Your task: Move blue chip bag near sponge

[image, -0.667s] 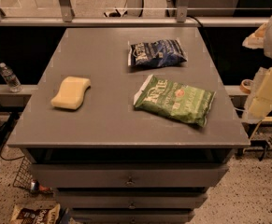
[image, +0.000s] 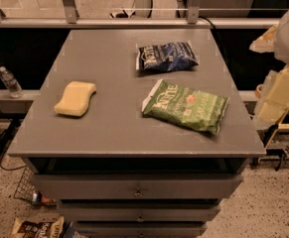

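Observation:
The blue chip bag (image: 167,57) lies flat at the back right of the grey table top (image: 114,118), dark navy with white lettering. The sponge (image: 75,98), pale yellow and thick, lies on the left side of the table, well apart from the bag. My gripper (image: 279,90) shows only as pale arm parts at the right edge of the view, beyond the table's right side and level with the bags. It touches nothing on the table.
A larger green chip bag (image: 186,105) lies in front of the blue one, toward the right front. The table has drawers (image: 136,187) below. A water bottle (image: 10,82) stands on a ledge at left. A railing (image: 134,21) runs behind the table.

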Action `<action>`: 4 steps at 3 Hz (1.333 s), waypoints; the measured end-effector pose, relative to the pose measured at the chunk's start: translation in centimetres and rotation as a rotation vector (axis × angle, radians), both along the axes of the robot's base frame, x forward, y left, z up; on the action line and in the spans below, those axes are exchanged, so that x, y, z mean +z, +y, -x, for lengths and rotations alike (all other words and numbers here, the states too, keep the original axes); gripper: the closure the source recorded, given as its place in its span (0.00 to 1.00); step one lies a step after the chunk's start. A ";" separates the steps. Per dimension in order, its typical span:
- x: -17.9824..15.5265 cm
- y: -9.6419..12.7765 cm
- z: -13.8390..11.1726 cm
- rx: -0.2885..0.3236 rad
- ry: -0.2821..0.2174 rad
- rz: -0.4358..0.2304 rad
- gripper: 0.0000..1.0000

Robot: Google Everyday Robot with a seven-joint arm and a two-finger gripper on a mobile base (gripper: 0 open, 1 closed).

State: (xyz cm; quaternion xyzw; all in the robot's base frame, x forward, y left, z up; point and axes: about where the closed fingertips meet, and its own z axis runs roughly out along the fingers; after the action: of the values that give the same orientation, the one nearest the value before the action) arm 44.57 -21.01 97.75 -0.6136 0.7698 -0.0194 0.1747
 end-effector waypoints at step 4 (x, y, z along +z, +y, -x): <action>-3.9 11.1 -12.8 0.134 -0.210 -0.312 0.00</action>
State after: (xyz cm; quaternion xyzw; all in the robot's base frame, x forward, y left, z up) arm 57.37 -9.87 93.86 -0.6234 0.6986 0.0480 0.3479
